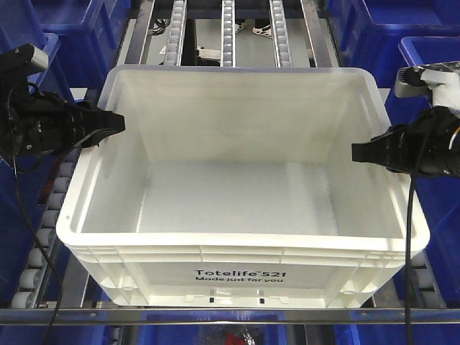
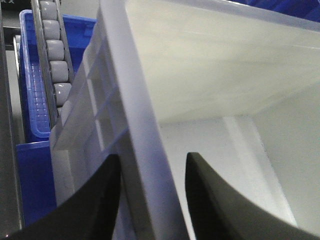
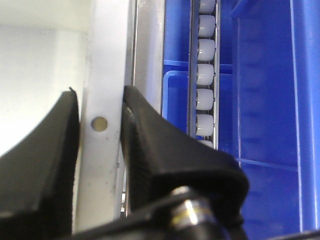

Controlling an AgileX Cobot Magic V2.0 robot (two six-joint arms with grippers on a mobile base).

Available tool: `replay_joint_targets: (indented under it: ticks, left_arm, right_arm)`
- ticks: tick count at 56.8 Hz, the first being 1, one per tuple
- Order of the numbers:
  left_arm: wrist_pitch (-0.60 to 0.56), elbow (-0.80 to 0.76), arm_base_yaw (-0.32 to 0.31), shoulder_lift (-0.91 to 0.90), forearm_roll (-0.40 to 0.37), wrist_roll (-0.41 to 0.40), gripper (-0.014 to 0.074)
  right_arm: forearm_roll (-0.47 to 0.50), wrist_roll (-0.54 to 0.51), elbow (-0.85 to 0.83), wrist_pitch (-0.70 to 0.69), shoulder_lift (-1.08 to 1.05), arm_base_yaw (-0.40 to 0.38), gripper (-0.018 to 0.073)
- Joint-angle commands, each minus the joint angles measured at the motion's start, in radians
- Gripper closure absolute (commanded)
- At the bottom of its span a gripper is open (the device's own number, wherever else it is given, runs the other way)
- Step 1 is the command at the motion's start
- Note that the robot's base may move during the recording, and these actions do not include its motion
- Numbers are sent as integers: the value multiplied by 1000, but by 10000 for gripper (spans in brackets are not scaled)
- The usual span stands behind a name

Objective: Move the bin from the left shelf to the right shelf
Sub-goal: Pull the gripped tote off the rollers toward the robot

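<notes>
The bin stands empty on the roller lanes of the shelf, in the middle of the front view, with blue bins around it. The left gripper is at its left rim and the right gripper at its right rim, about opposite each other. The step in hand, as I judge it, is to take the rim from both sides before lifting. To do it well, both pincers should sit deep over the rim and close firmly. Then the arms should rise together and level, because a large tote held by two thin edges can tilt or slip.

The front view shows the whole bin and both arms, but not how the jaws stand. The right wrist view shows the fingers pressed on the rim from both sides, pinching it. The left wrist view shows one finger outside the wall and one inside; whether they press it I cannot tell
</notes>
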Motion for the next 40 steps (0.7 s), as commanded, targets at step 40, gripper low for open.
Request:
replay_joint_targets:
  ticks: [40]
  left_arm:
    - [85,-27,-20,-118,-150,60,600]
  right_arm:
    - [-4,-24,-138,-78,-24,-2,567]
